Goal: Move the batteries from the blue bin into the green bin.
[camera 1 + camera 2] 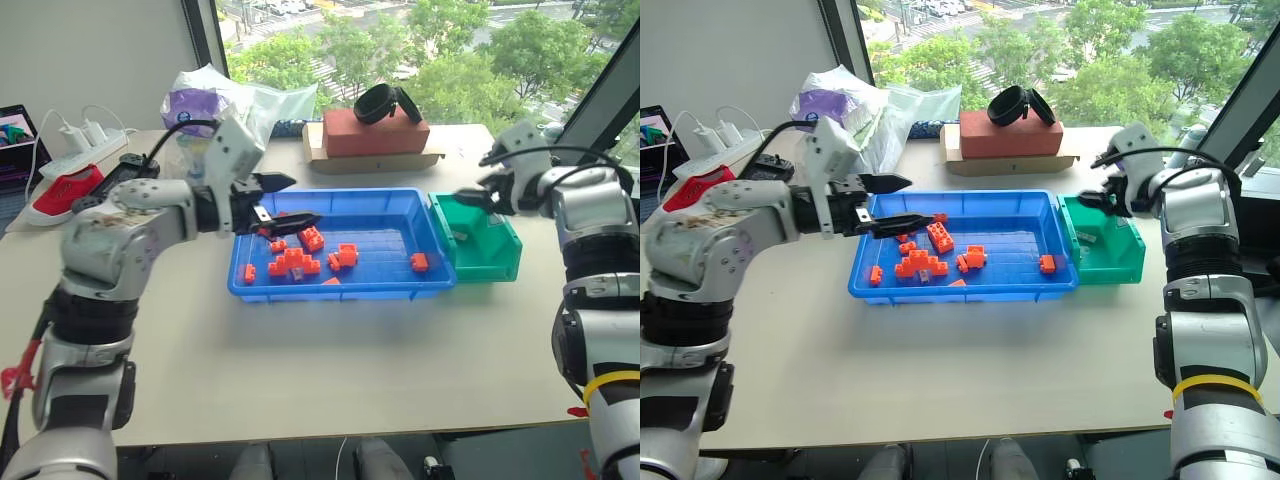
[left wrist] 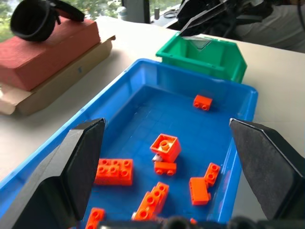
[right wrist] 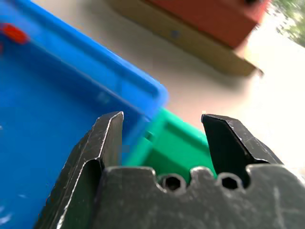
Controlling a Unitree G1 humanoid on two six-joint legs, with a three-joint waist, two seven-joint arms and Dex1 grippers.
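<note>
blue bin [image 1: 352,286] holds orange bricks [image 1: 300,258]; one grey battery [image 2: 156,157] lies among them, long axis unclear. left gripper [image 1: 283,203], fingers apart and empty, hovers nearest. right gripper [image 1: 474,200], apart and empty, over green bin [image 1: 490,250]

A pale beige counter [image 1: 330,350] fills the room's near side, lit by flat daylight. Behind it a wide window [image 1: 450,50] with dark frames looks down on green treetops and a street. To the left stands a plain white wall [image 1: 90,50]. Along the far edge of the counter lie a red block [image 1: 375,135] on a cardboard piece, a crumpled clear plastic bag [image 1: 205,100], a white power strip [image 1: 85,145] with plugs, and a red-and-white object [image 1: 62,192] beside it.
</note>
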